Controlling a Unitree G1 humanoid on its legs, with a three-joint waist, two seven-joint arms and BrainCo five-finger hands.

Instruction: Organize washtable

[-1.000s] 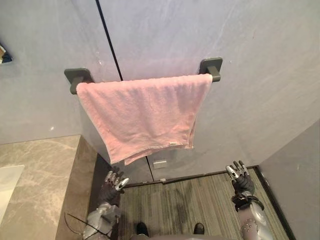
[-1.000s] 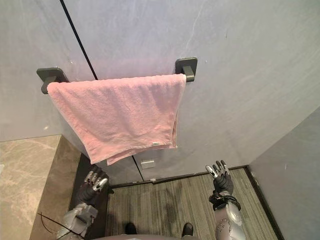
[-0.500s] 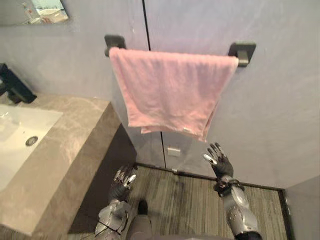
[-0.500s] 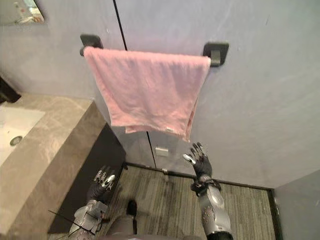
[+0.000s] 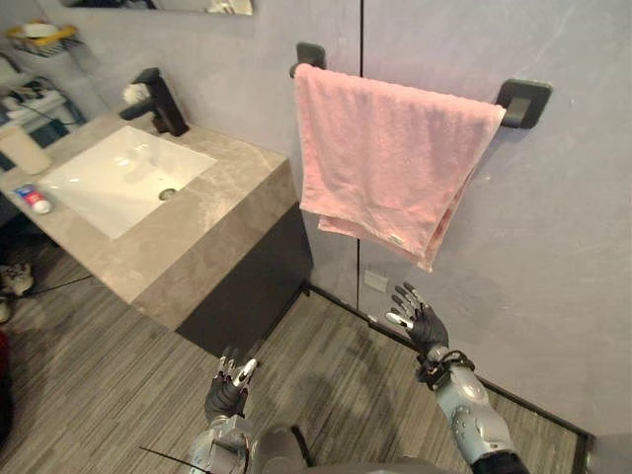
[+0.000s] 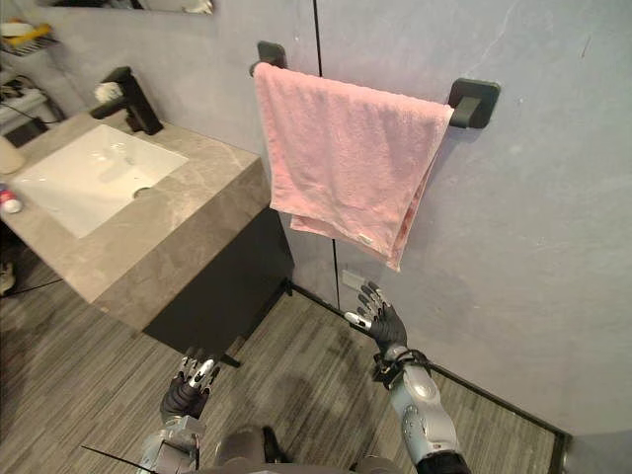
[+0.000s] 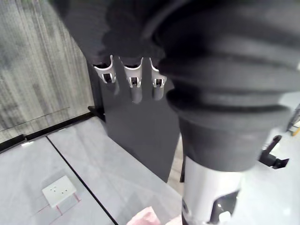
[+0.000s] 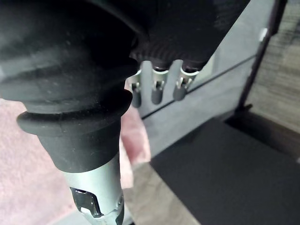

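Note:
A pink towel [image 5: 395, 163] hangs folded over a dark wall bar [image 5: 520, 101]. To its left stands the washtable [image 5: 222, 212], a stone counter with a white sink [image 5: 114, 178] and a black faucet [image 5: 158, 99]. A small white-capped tube [image 5: 33, 198] and a white bottle [image 5: 22, 150] sit at the counter's far left. My right hand [image 5: 420, 322] is raised, open and empty, just below the towel's lower corner without touching it. My left hand [image 5: 229, 387] hangs low over the floor in front of the dark cabinet, fingers [image 7: 133, 82] relaxed and empty.
A wall shelf [image 5: 39, 38] with small items hangs beyond the sink. A dark cabinet front [image 5: 247, 286] sits under the counter. Striped grey flooring [image 5: 109, 365] spreads in front of the washtable. A socket plate [image 5: 375, 280] is on the wall below the towel.
The camera has swung left, bringing the washtable, sink and faucet fully into view. My right hand stays raised and open beneath the towel; the left hand stays low.

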